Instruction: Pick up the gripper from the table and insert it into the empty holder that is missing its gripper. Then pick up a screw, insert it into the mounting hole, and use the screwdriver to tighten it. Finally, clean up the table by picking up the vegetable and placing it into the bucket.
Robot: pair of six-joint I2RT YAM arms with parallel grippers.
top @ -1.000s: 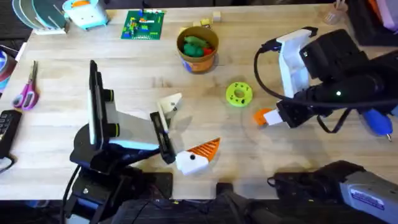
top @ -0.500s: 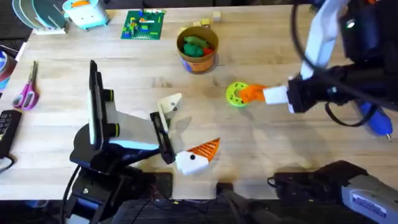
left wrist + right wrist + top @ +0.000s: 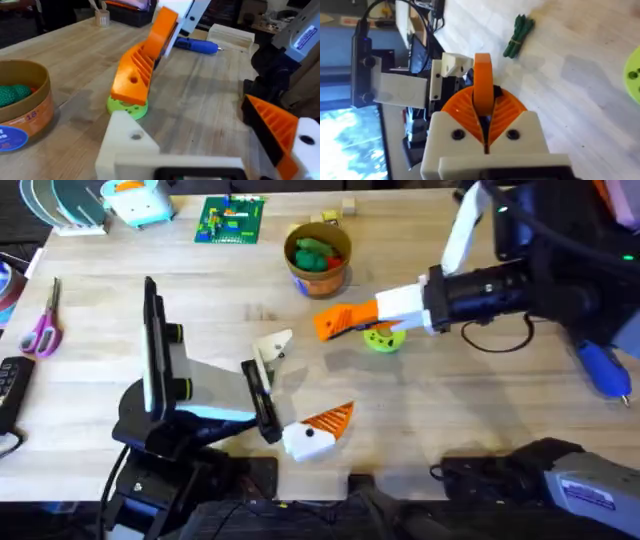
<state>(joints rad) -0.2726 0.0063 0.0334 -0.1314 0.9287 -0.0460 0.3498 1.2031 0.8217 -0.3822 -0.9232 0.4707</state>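
From overhead, the right gripper point(image 3: 345, 320) carries the orange gripper pad point(image 3: 335, 321), clamped, toward the bare holder point(image 3: 272, 346) ahead. In the left wrist view, the left gripper point(image 3: 210, 150) stands open. In the right wrist view, the pad point(image 3: 482, 90) should stay aligned.

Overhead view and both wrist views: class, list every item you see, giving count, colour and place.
gripper: 1 held, orange, over the disc
disc: 1, yellow-green, mid-table
bucket: 1, orange-brown, far centre
vegetable: 1, dark green, on the table
screwdriver: 1, blue, right edge
brick plate: 1, green, far side
scissors: 1, purple, left edge
holder: 1, white, bare, left arm
left pincer: open
right pincer: shut on the gripper
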